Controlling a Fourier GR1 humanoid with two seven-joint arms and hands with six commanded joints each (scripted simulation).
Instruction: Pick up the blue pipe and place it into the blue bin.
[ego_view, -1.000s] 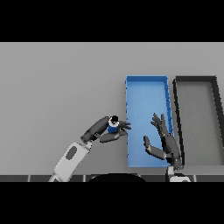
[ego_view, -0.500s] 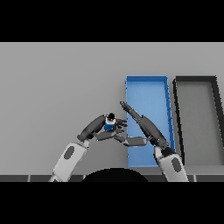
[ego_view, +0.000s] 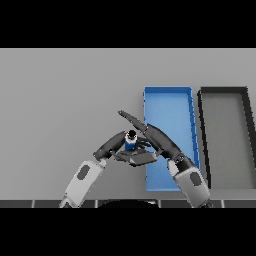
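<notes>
Gripping blue pipe (ego_view: 130, 143), left robot hand (ego_view: 121, 148), right robot hand (ego_view: 148, 131) alongside, no writing

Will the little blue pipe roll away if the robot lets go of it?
Probably, if it tips over. The blue pipe looks round with a dark end facing up, so on its side it could roll. It seems small and stiff, likely light. The left hand and right hand crowd it, beside the blue bin.

Blue pipe (ego_view: 130, 143): short, stubby, dark open end facing up, so approx upright, sitting just left of the blue bin (ego_view: 169, 100) near its left wall. Bin is a long rectangular tray w/ low walls, lying flat on the table.
</notes>
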